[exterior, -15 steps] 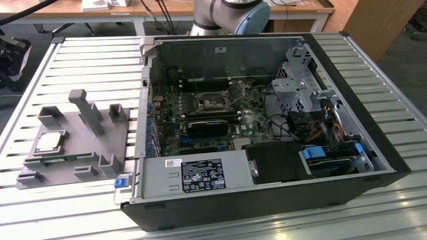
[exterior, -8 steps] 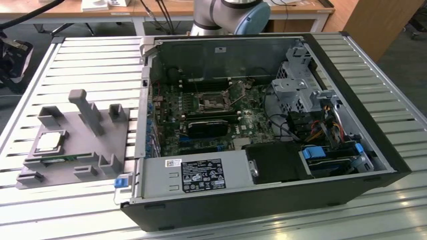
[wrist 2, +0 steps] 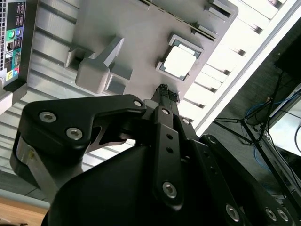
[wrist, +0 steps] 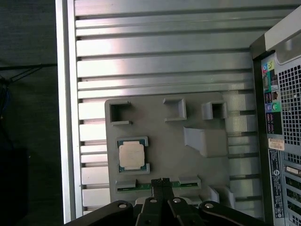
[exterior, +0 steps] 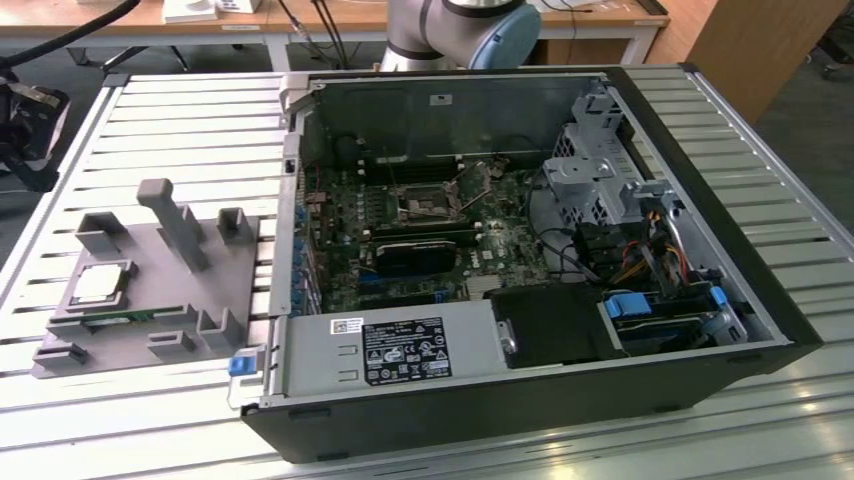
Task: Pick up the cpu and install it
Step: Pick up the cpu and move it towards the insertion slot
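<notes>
A slatted metal table [exterior: 134, 110] carried an open black computer case [exterior: 534, 425], lying on its side, with the arm's pale base [exterior: 461, 30] standing beyond it at twelve o'clock in the exterior view. Inside the case, a grey power supply box [exterior: 387, 350] sat along the six o'clock edge, and the green motherboard [exterior: 400, 240] showed a bare socket [exterior: 424, 203] near its middle. At about eight o'clock from the case, on the exterior view's left, a grey moulded fixture [exterior: 160, 280] rested flat on the table, with upright posts rising from it. The cpu [exterior: 99, 284] lay flat in a framed pocket of that fixture, silvery plate upward, seen in both wrist views [wrist 2: 180, 61] [wrist: 131, 156]. The tool [wrist: 162, 181] hung above the fixture near the cpu but apart from it, its black fingertips pressed together and gripping nothing, as the second wrist view [wrist 2: 163, 88] also showed.
</notes>
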Controlling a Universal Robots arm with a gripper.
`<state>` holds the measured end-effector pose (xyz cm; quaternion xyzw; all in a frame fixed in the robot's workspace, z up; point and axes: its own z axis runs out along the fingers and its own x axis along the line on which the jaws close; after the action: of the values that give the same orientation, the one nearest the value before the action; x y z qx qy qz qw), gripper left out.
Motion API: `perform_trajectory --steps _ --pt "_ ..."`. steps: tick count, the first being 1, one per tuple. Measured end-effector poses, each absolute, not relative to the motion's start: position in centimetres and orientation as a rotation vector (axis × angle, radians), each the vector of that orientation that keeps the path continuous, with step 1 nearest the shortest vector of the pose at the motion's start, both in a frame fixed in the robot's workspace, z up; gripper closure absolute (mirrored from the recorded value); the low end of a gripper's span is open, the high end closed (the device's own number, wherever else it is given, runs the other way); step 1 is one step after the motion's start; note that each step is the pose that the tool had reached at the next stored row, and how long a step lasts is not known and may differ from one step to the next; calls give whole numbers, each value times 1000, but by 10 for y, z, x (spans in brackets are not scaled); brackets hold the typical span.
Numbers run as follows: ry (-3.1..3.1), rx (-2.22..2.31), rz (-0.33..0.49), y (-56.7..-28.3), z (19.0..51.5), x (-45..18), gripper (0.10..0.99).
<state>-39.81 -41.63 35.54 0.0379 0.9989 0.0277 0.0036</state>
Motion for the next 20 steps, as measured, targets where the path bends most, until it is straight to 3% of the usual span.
perform_trajectory --steps 20 --pt "3131 119 91 -421 342 -398 980"
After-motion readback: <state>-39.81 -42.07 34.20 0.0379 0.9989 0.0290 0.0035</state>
